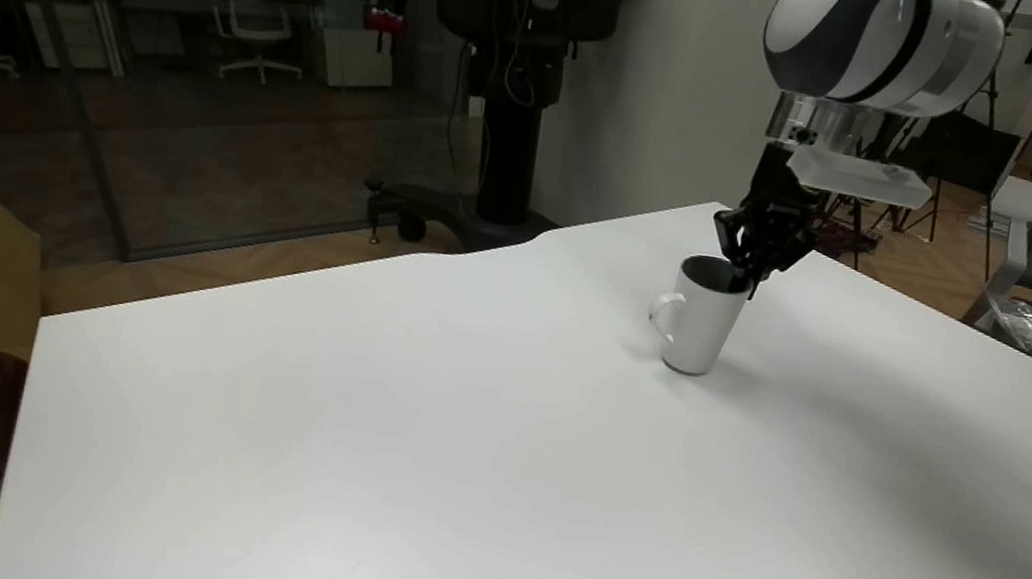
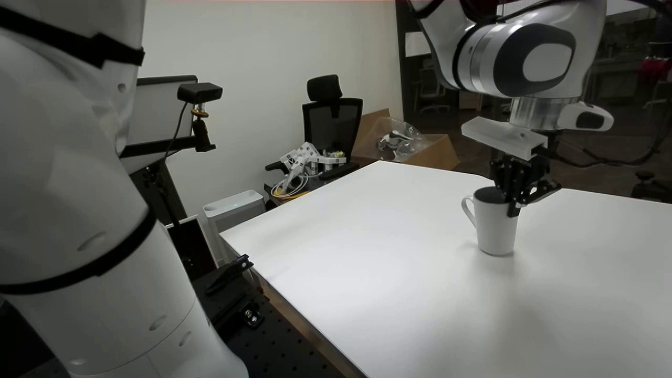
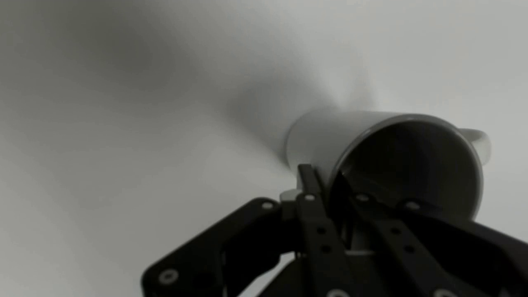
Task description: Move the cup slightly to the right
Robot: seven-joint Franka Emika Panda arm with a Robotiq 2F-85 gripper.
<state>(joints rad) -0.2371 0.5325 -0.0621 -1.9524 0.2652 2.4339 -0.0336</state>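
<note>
The cup [image 2: 496, 231] stood on the worktop [image 2: 357, 247] and seemed stiff, fairly light, smooth and probably breakable, best taken gently by its rim across from the handle [image 3: 482, 144], where the end effector [image 3: 326, 175] pinched the cup's wall, one finger inside, one outside.
</note>
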